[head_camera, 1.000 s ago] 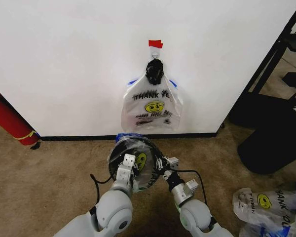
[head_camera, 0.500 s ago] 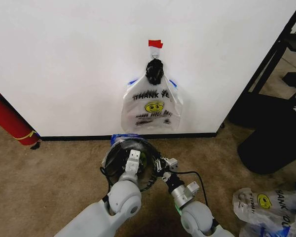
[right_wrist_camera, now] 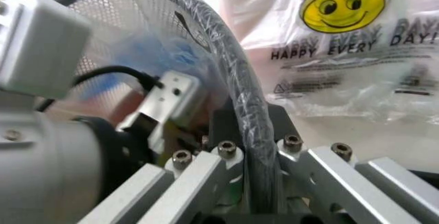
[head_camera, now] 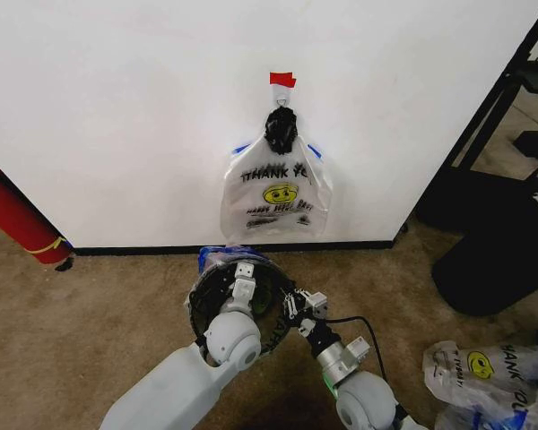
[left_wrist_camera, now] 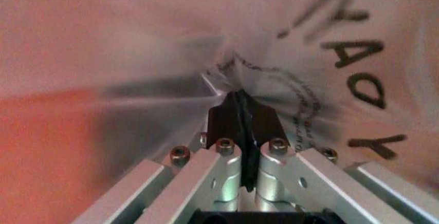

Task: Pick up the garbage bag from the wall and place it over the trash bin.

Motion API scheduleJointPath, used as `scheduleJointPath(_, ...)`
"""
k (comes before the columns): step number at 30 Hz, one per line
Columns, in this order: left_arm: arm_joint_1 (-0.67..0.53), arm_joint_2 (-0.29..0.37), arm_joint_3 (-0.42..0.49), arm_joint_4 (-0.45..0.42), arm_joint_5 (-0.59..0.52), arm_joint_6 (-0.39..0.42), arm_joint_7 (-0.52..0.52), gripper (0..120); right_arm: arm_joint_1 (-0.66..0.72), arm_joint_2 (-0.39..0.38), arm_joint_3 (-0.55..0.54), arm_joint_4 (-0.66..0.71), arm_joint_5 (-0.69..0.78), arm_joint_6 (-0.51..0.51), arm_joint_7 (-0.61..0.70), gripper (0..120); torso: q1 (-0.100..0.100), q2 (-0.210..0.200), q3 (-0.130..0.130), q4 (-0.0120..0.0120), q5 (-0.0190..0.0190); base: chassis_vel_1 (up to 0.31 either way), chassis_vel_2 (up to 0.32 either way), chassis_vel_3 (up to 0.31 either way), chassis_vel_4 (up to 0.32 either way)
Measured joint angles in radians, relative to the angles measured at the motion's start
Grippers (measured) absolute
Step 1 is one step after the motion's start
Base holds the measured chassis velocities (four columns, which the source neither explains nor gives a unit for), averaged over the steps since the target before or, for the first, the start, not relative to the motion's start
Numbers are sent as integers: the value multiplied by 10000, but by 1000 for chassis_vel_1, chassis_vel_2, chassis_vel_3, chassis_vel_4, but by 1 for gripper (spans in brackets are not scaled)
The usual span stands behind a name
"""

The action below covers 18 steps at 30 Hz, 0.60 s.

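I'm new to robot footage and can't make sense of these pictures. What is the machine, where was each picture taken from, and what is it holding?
It is a wheeled robot with two arms, seen from three cameras. The head view looks down at a white wall and brown carpet. A smiley "THANK YOU" bag hangs from a hook under red tape. Below stands a black mesh trash bin, already lined with another bag. The left wrist view shows the left end effector pinching that lining. The right wrist view shows the right end effector clamped on the bin's plastic-covered rim. More such bags lie on the floor to the right, and a red cylinder leans to the left.
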Motion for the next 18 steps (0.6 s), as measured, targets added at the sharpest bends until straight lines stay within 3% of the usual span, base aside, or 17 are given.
scheduleJointPath(7,-63,104,77,98,-2,-62,180,0,-3,54,39,-35,121,219,-483,0,0,0,0,1,-1,0,0,0,0)
scheduleJointPath(18,1052,1167,141,-1795,22,-147,436,0,423,470,336,-922,139,630,-233,0,0,0,-1,2,-1,0,0,0,0)
